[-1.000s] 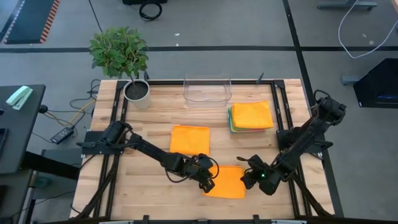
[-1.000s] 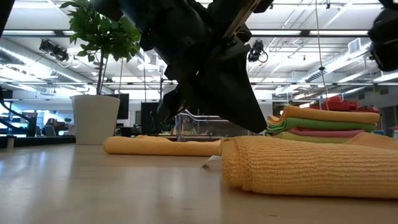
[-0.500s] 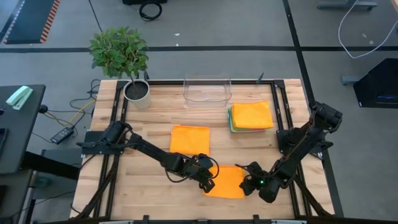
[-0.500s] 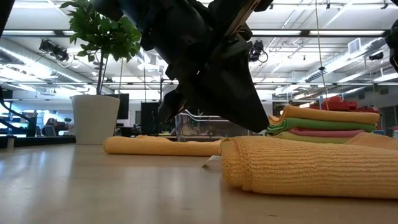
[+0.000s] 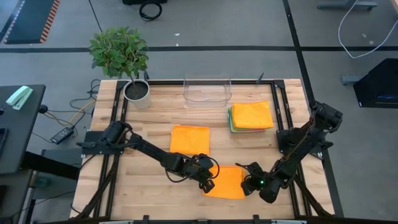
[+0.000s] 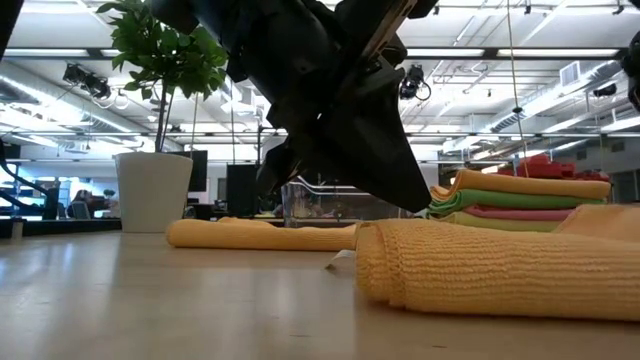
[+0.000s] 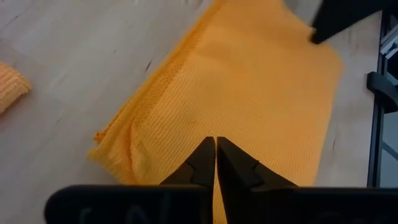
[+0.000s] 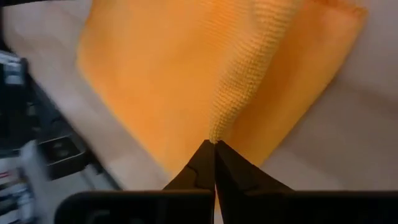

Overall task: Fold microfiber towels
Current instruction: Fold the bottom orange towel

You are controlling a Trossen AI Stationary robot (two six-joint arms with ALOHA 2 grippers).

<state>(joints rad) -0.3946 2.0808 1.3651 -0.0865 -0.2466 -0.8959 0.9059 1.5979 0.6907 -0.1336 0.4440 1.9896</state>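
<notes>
Dark jointed arms, tapered black fingers

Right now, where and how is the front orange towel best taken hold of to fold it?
Probably by its two ends, one gripper each. The towel lies flat near the table's front edge. The left gripper is shut at its left end; the right gripper is shut on a lifted ridge at its right edge, so the soft edge pinches up easily.

The right gripper has slid forward and pinched the orange towel's edge.
</notes>
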